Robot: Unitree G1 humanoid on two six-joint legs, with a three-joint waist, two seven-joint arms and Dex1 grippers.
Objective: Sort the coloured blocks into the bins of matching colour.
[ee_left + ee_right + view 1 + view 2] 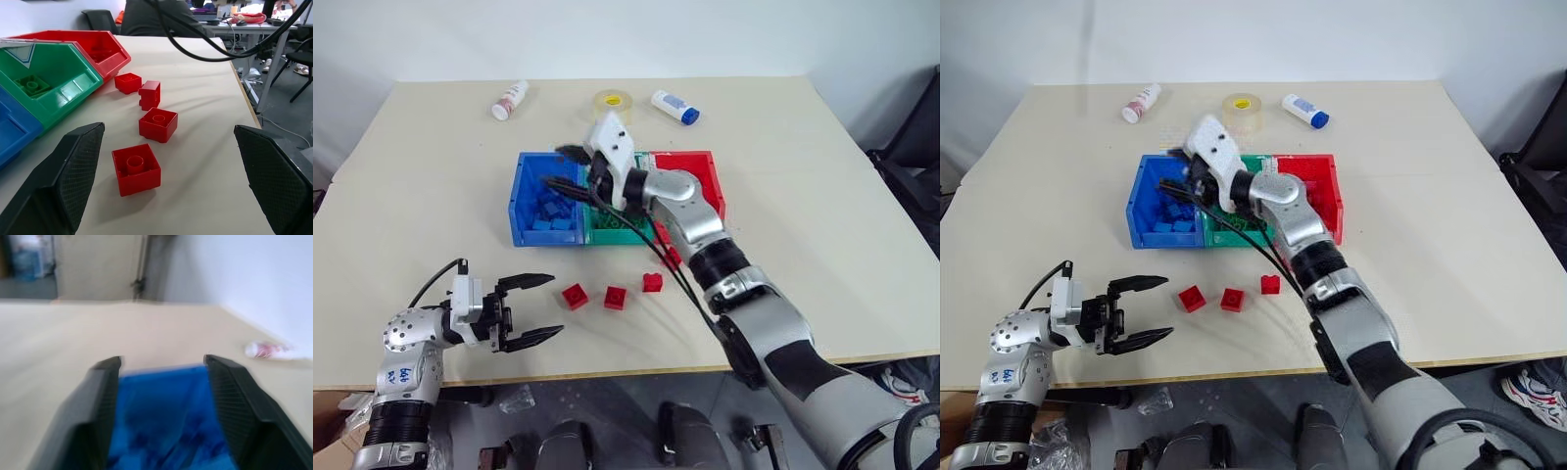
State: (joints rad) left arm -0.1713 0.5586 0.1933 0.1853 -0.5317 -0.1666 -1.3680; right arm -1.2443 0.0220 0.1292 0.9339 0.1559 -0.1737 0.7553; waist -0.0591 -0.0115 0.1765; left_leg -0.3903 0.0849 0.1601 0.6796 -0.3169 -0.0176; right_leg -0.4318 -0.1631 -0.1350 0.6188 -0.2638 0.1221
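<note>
Blue (523,196), green (607,233) and red (703,168) bins stand side by side mid-table. My right gripper (565,169) hangs open over the blue bin, nothing between its fingers (100,396); several blue blocks (553,211) lie inside. A green block (32,84) rests in the green bin. Several red blocks (575,296) (615,298) (652,283) sit in a row in front of the bins; another (672,257) is partly hidden by my right arm. My left gripper (555,305) is open near the table's front edge, pointing at the nearest red block (136,169).
Two white bottles (510,100) (675,107) and a tape roll (614,101) lie at the table's far side. My right arm and its cables reach across the green bin. A black chair (911,157) stands off the right edge.
</note>
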